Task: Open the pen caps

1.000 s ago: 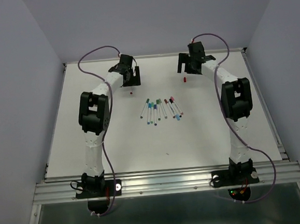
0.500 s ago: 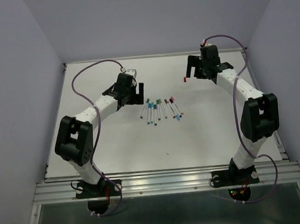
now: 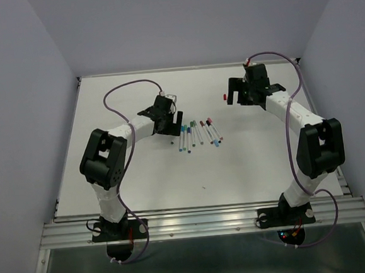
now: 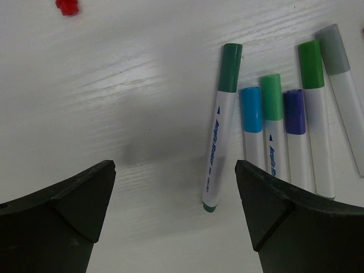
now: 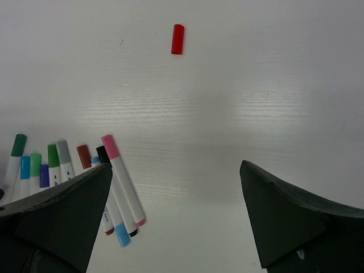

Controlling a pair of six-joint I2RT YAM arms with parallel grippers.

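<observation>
Blue lettering is printed lengthwise on the white barrel of the dark-green-capped pen (image 4: pixel 218 142) in the left wrist view, w/ a small blue triangle above it. It is too blurred to be read. Similar print & a triangle are seen on the light-green-capped pen (image 4: pixel 274 149), also illegible.

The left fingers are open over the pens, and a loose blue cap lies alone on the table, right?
The loose cap is red, not blue; the right wrist view shows it. It does lie alone on the table, and the left fingers are open over the pens.
</observation>
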